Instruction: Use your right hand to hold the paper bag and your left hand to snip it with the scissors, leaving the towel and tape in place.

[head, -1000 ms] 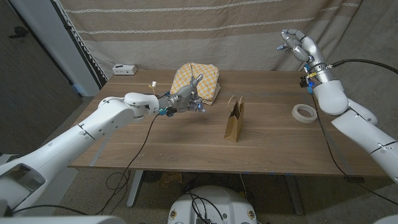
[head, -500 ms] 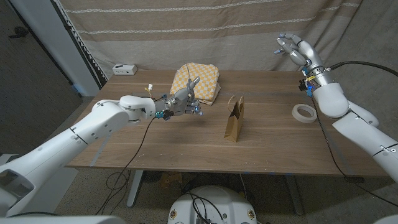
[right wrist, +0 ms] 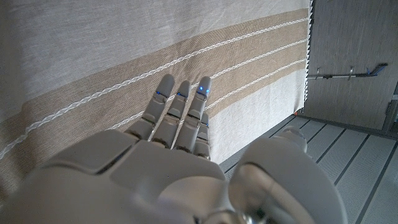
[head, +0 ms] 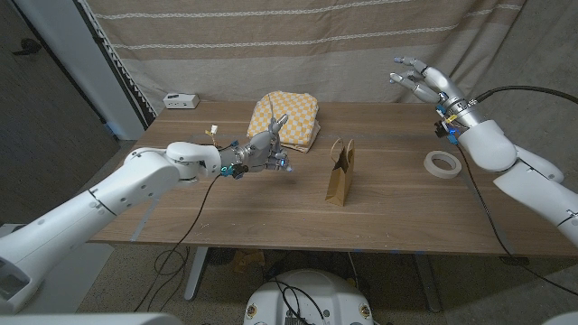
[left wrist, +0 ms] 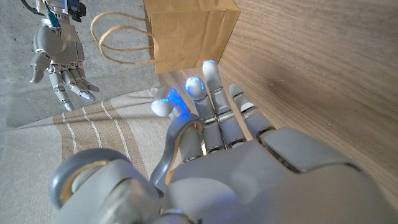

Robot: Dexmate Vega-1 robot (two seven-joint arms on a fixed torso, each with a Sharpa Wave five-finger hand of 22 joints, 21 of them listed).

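- Step in hand, as judged: the approach. Neither the hold on the bag nor the snip has begun.
- The paper bag (head: 340, 173) stands upright near the middle of the table (head: 271, 217), handles up, touched by neither hand.
- The left hand (head: 264, 150) hovers over the table between the checked towel (head: 287, 116) and the bag, well short of the bag. Its fingers are curled around the grey scissors (left wrist: 177, 146); in the left wrist view the handle loops sit against the fingers and the fingertips point toward the bag's base. Whether the blades are parted cannot be told.
- The right hand (head: 425, 78) is raised above the far right corner of the table, well apart from the bag, fingers spread and holding nothing; the right wrist view shows its fingers (right wrist: 180, 106) extended toward the curtain.
- The tape (head: 442, 163) lies on the right side of the table, beneath the right arm, untouched; the towel lies folded at the far edge, likewise untouched.
- Next move, as judged: the right hand must descend past the tape without disturbing it and steady the bag before the scissors close in.
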